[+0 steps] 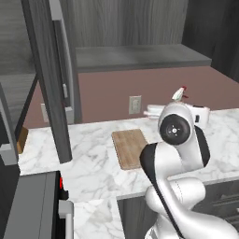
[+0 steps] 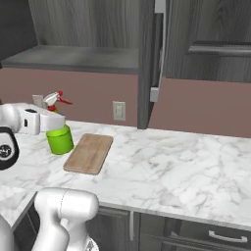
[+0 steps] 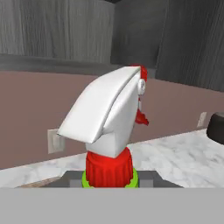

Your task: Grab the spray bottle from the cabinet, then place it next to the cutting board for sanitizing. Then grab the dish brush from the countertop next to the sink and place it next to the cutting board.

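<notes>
My gripper (image 2: 55,122) is shut on the neck of the spray bottle (image 2: 60,138), a green bottle held upright with its red-and-white nozzle (image 2: 53,99) above the fingers. The bottle stands just left of the cutting board (image 2: 89,153) in the right base view; I cannot tell whether its base touches the countertop (image 2: 171,166). In the hand view the nozzle (image 3: 109,118) rises close ahead of my gripper (image 3: 109,179). In the left base view the nozzle (image 1: 179,94) peeks over my arm's wrist, right of the cutting board (image 1: 130,148). The dish brush and sink are out of view.
The cabinet door (image 1: 46,70) hangs open over the counter's left part, with the grey shelf (image 1: 140,56) behind it. A wall outlet (image 2: 119,110) sits behind the board. A dark object (image 3: 216,127) rests on the counter at the hand view's right edge.
</notes>
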